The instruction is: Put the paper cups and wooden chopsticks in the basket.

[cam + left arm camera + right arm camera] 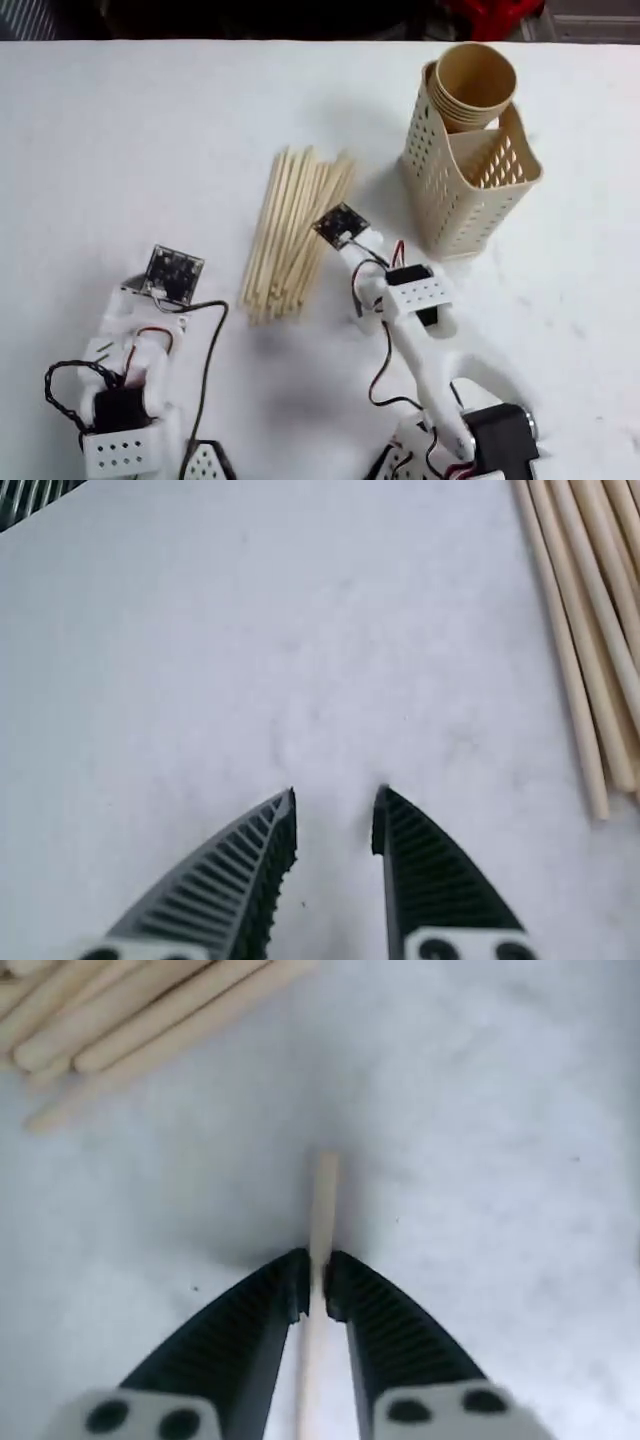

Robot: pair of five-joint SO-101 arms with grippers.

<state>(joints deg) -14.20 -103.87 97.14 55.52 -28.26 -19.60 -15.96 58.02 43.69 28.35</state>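
Observation:
A pile of wooden chopsticks (293, 232) lies on the white table in the high view, also at the edge of the left wrist view (590, 630) and the right wrist view (130, 1020). My right gripper (318, 1295) is shut on a single chopstick (322, 1210), held just above the table beside the pile. The right arm (400, 290) sits between the pile and the basket (470, 185), a cream perforated one with a stack of paper cups (472, 85) in its far compartment. My left gripper (335, 815) is open over bare table, left of the pile.
The basket's near compartment (497, 160) looks empty. Cables trail from both arms along the table's near edge. Bare table stretches to the far left and to the right of the basket.

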